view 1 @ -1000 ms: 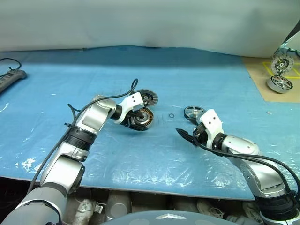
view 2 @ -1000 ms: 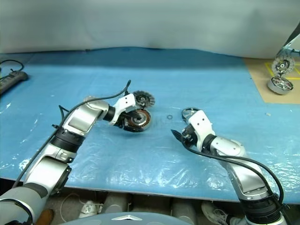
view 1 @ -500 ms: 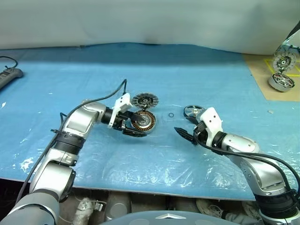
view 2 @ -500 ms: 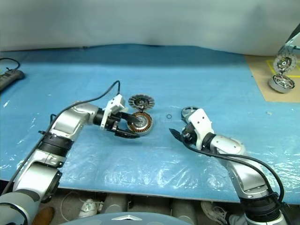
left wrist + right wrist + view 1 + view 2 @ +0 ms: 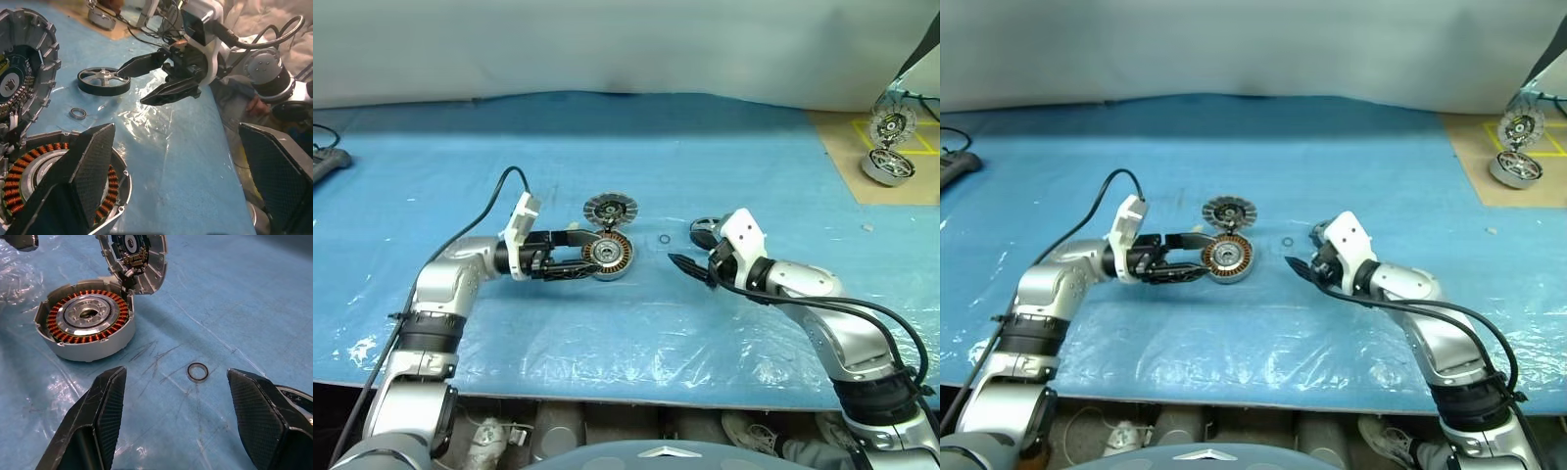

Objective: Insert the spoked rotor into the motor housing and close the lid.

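Observation:
The motor housing [image 5: 609, 257] lies flat on the blue sheet, copper coils up around a silver hub, with its finned lid [image 5: 610, 207] standing open behind it. My left gripper [image 5: 583, 257] points level at the housing's left side, open, one fingertip [image 5: 98, 147] over its rim. The spoked rotor [image 5: 104, 81] rests on the sheet further right, partly hidden behind my right gripper [image 5: 688, 266]. That gripper is open and holds nothing; it hovers low between rotor and housing. A small metal ring [image 5: 197, 371] lies between the two parts.
A second motor [image 5: 886, 164] and a stand sit on a brown board at the far right. A power strip [image 5: 321, 163] lies at the left edge. The table's front edge runs just below both arms.
My left arm has swung back toward the left and its gripper has turned level, so the housing sits at its fingertips instead of deep between the fingers. The right gripper edged slightly left.

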Controlling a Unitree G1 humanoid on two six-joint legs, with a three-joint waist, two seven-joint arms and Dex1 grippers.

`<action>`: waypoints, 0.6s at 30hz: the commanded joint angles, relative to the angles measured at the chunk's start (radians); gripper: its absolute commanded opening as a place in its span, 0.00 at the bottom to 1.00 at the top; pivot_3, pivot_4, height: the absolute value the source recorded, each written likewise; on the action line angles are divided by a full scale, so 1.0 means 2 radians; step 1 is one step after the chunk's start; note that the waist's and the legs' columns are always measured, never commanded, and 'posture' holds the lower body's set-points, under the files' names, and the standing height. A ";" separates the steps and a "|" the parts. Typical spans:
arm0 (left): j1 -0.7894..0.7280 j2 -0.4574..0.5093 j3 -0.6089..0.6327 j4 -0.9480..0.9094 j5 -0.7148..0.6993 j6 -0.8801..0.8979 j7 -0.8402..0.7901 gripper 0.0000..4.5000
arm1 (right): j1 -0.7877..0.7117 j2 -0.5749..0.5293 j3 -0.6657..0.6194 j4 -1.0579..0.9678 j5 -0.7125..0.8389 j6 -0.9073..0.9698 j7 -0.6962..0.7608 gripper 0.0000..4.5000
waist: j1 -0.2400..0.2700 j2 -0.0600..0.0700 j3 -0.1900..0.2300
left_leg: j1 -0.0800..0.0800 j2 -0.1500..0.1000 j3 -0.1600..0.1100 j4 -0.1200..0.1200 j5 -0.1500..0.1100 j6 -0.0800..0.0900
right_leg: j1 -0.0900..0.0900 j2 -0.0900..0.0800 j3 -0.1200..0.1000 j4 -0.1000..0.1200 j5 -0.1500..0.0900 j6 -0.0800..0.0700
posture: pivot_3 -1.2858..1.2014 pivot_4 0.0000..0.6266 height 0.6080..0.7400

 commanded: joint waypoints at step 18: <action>0.061 -0.049 0.016 0.020 0.048 -0.265 0.120 0.95 | -0.065 0.049 0.035 0.114 -0.057 -0.069 0.002 0.77 | 0.000 0.000 0.000 | 0.000 0.001 0.000 0.007 0.000 0.000 | 0.000 0.000 0.000 0.007 0.000 0.000 | 0.52 0.24 1.00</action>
